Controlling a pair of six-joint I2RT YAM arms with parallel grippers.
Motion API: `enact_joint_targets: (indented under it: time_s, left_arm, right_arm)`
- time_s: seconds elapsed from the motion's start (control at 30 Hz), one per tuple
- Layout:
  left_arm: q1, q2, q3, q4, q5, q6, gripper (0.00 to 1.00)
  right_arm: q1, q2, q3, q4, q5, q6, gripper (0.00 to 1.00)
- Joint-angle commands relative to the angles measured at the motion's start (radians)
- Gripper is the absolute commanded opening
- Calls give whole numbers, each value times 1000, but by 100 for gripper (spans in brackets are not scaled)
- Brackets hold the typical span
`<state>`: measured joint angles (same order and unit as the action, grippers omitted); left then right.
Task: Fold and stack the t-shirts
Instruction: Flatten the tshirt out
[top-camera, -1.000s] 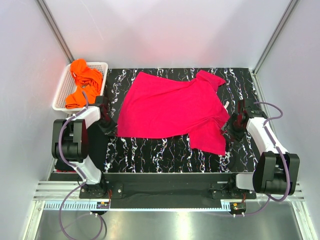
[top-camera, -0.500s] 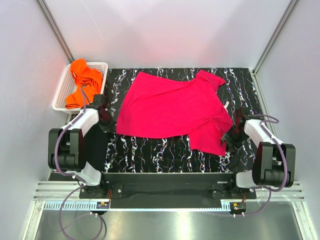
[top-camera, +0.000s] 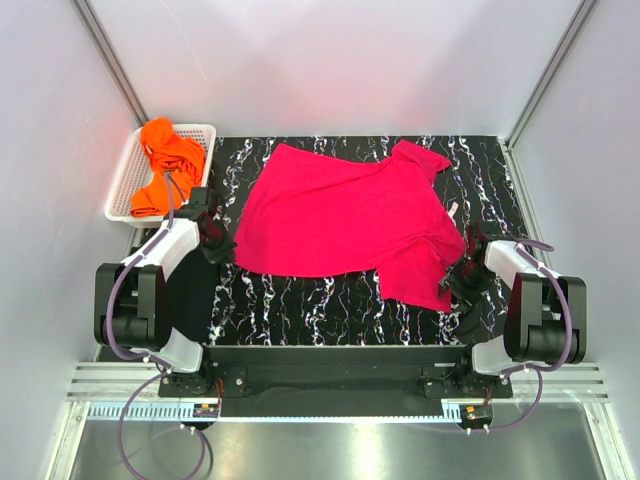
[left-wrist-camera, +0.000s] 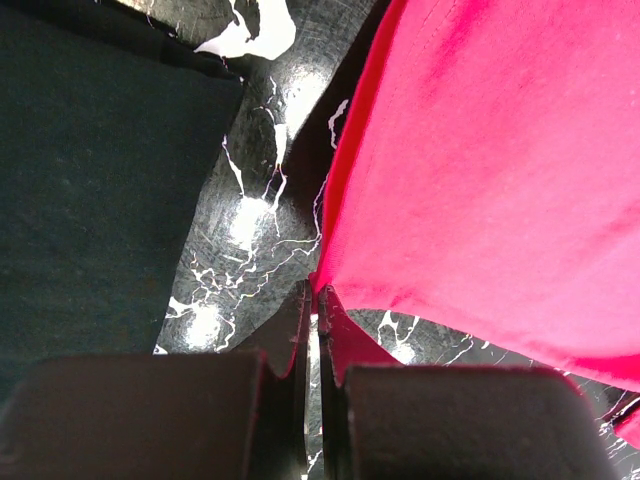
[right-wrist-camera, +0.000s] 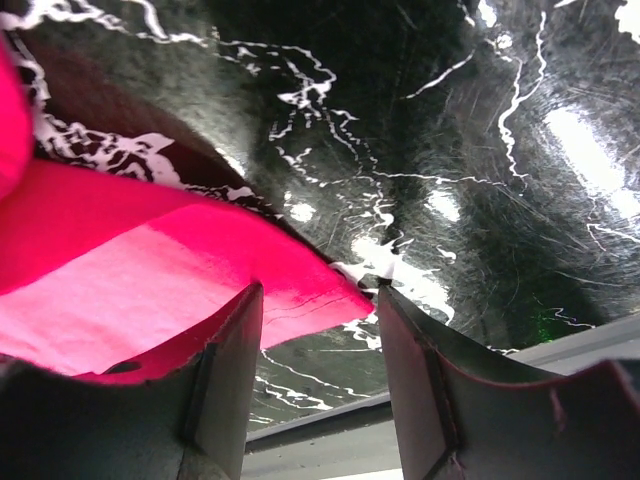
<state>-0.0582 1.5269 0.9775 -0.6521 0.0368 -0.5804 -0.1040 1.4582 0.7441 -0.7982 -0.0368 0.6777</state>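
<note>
A hot pink t-shirt (top-camera: 340, 215) lies spread flat on the black white-veined mat (top-camera: 300, 305). My left gripper (top-camera: 222, 250) is at the shirt's front left corner. In the left wrist view the gripper (left-wrist-camera: 315, 295) has its jaws almost together, pinching the tip of that pink corner (left-wrist-camera: 480, 170). My right gripper (top-camera: 458, 283) is at the shirt's front right corner. In the right wrist view the gripper (right-wrist-camera: 320, 290) is open, and the pink hem corner (right-wrist-camera: 130, 290) lies between its fingers. Orange t-shirts (top-camera: 168, 160) are heaped in the basket. A flat black folded t-shirt (left-wrist-camera: 100, 200) lies left of the pink one.
A white lattice basket (top-camera: 120, 185) stands off the mat's back left corner. Grey walls close in the left, right and back. The mat's front edge and a metal rail (right-wrist-camera: 420, 400) are just below the right gripper.
My right gripper has moved toward the front, down to the pink shirt's front right corner. My left gripper has shifted slightly toward the back at the left corner. The shirt lies as before.
</note>
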Motion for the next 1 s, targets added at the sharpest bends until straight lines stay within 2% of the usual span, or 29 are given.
enact_joint_targets:
  time_s: [0.0, 0.07, 0.1, 0.2, 0.23, 0.33, 0.43, 0.5, 0.63, 0.67, 0.77, 0.8, 0.97]
  left_arm:
    - [0, -31, 39, 28, -20, 17, 0]
    - [0, -34, 43, 28, -20, 17, 0]
    - [0, -34, 44, 28, -17, 16, 0]
    - [0, -40, 46, 29, -12, 14, 0]
    - [0, -43, 46, 28, -12, 13, 0]
    - [0, -56, 47, 25, -9, 14, 0]
    - [0, -95, 58, 11, -12, 19, 0]
    - [0, -115, 78, 5, -14, 21, 0]
    - [-2, -158, 145, -7, -11, 13, 0]
    - [-5, -166, 183, -9, -8, 10, 0]
    - [-14, -182, 260, -6, 2, 5, 0]
    - [-17, -183, 315, 0, 2, 4, 0]
    - [-22, -197, 504, 113, 64, 4, 0]
  right_arm:
    - [-3, -9, -18, 33, 31, 43, 56]
    - [-3, -15, -26, 60, 58, 59, 55]
    - [-3, -16, -37, 68, 60, 65, 49]
    - [-3, -16, -58, 108, 63, 94, 48]
    - [-3, -16, -61, 117, 67, 103, 39]
    - [-3, -41, -61, 114, 78, 112, 20]
    - [-3, -106, -13, 51, 80, 115, 6]
    - [-3, -159, 61, 30, 90, 111, 0]
    - [-5, -194, 250, -15, 146, 76, 0]
    - [-5, -191, 349, -33, 162, 68, 0]
    - [-8, -164, 507, -48, 221, 46, 0]
    - [-14, -139, 615, -47, 236, 42, 0]
    - [-17, -81, 967, -32, 285, -21, 0]
